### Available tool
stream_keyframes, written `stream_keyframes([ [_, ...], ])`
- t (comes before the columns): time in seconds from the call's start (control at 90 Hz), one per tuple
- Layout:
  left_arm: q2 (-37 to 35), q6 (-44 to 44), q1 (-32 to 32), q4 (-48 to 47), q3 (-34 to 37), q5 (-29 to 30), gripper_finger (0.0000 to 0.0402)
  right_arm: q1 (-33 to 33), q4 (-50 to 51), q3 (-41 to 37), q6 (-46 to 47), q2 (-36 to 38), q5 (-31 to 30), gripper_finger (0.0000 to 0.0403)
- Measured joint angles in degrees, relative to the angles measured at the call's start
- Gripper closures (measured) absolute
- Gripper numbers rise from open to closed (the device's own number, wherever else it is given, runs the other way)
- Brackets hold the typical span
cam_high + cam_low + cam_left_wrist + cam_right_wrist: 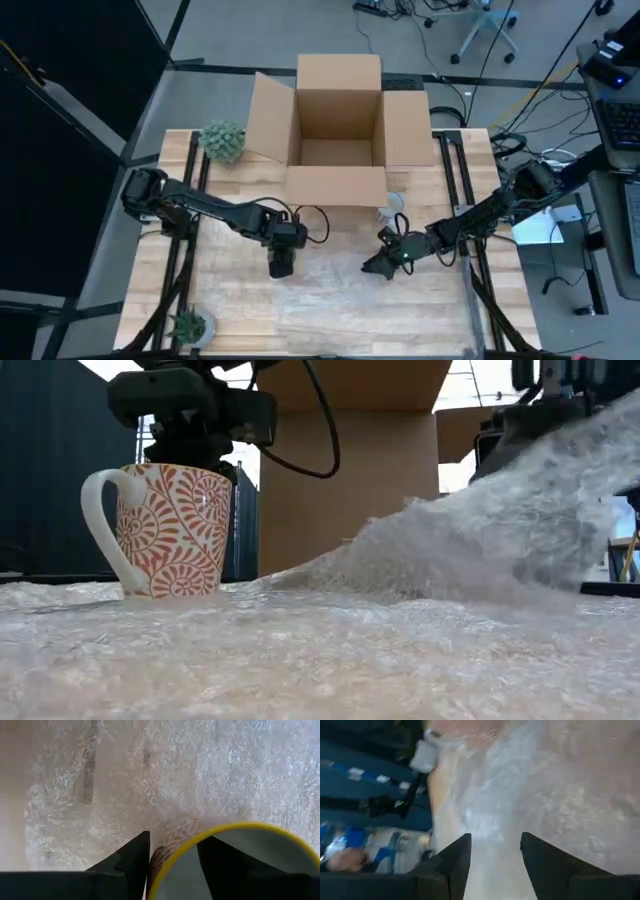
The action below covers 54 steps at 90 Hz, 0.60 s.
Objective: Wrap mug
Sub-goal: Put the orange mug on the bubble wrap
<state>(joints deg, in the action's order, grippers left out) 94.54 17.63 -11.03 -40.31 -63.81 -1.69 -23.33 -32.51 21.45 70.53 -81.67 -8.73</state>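
A white mug (175, 530) with an orange spiral pattern, a white handle and a yellow rim stands upright on a sheet of bubble wrap (330, 650) spread over the table. My left gripper (282, 262) comes down on the mug from above and is shut on its wall. My right gripper (378, 264), to the mug's right, is shut on the wrap's right part. That part rises as a slope (500, 530) while the remainder lies flat. My left gripper (172, 837) has one finger (220, 860) inside the mug and the other outside, with the rim (195, 841) between them. The fingers point down. The mug stands upright with its base on the bubble wrap. My right gripper (495, 840) holds the bubble wrap (492, 820) between its two fingers, at the sheet's right part; edge or fold, I cannot tell. That part is raised off the table and slopes down toward the mug, where the sheet lies flat.
An open cardboard box (338, 130) stands at the table's far edge, behind both grippers. A round green plant (222, 140) sits at the far left and a small one (190, 325) at the near left corner. A small white object (393, 205) lies by the box's front.
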Motion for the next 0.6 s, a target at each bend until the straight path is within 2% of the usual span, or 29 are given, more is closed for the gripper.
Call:
stream_keyframes([
  [0.144, 0.0, 0.0, 0.0, 0.41, 0.0, 0.02, 0.025, 0.0, 1.59, 0.0, -2.07, -0.01, -0.3, 0.0282],
  [0.344, 0.0, 0.0, 0.0, 0.47, 0.0, 0.06, 0.025, 0.0, 1.06, 1.95, -13.39, 0.0, -0.16, 0.039],
  [0.489, 0.0, -0.01, 0.0, 0.49, 0.0, 0.07, 0.025, -0.35, 1.92, 3.97, -22.78, 0.0, -0.14, 0.0399],
  [0.6, 0.0, -0.03, 0.0, 0.49, 0.0, 0.1, 0.025, -0.37, 6.36, 8.83, -30.12, 0.0, -0.22, 0.0402],
])
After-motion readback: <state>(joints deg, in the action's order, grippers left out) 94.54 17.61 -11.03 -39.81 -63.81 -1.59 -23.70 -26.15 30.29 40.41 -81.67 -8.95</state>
